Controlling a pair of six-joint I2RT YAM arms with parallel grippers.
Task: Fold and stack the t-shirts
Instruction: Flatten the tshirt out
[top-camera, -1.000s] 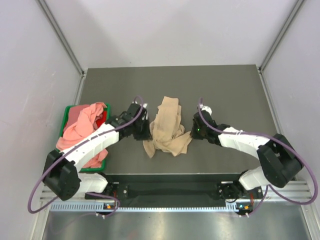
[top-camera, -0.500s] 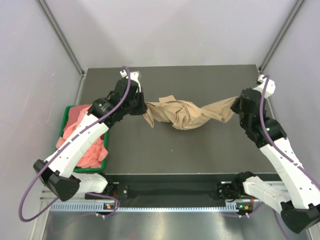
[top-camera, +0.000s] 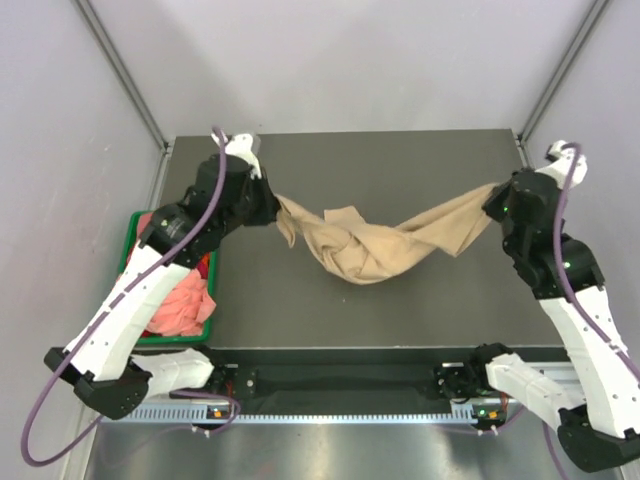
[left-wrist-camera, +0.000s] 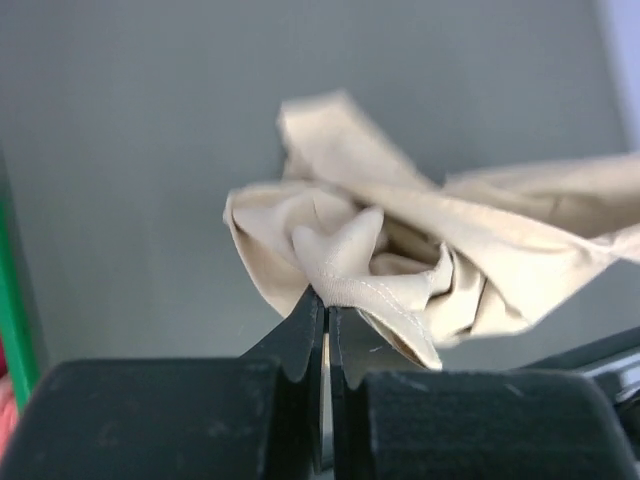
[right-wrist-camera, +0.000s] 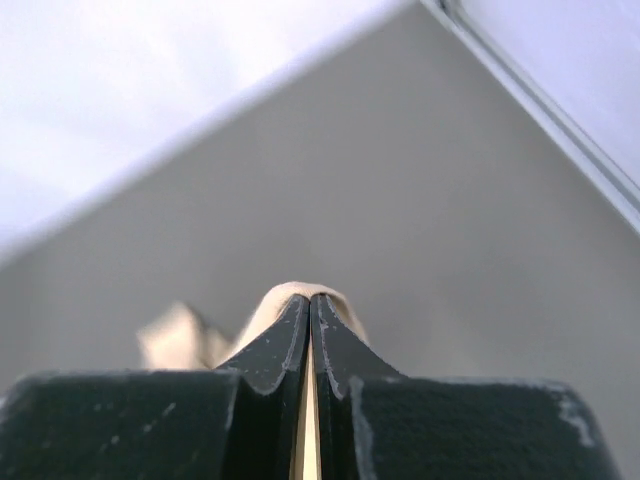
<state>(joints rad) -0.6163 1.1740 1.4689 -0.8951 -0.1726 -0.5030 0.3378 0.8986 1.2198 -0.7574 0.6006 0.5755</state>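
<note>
Left fingers (left-wrist-camera: 303, 335) are pinching shut on one end of the plain tan cloth t-shirt (top-camera: 370, 250); right fingers (right-wrist-camera: 282, 345) are clamping shut on the opposite end. Shirt is hanging stretched between both arms over the dark grey tabletop (top-camera: 400, 310), twisted and bunched mid-span, sagging at centre; cannot tell if it is touching down. Salmon-pink cloth t-shirts (top-camera: 182, 305) are lying piled in the green plastic bin (top-camera: 129, 240) at the tabletop's left edge.

Arms spread wide apart; left gripper (top-camera: 271, 208) and right gripper (top-camera: 493, 200) each clamp tight on the tan t-shirt (top-camera: 370, 252).
</note>
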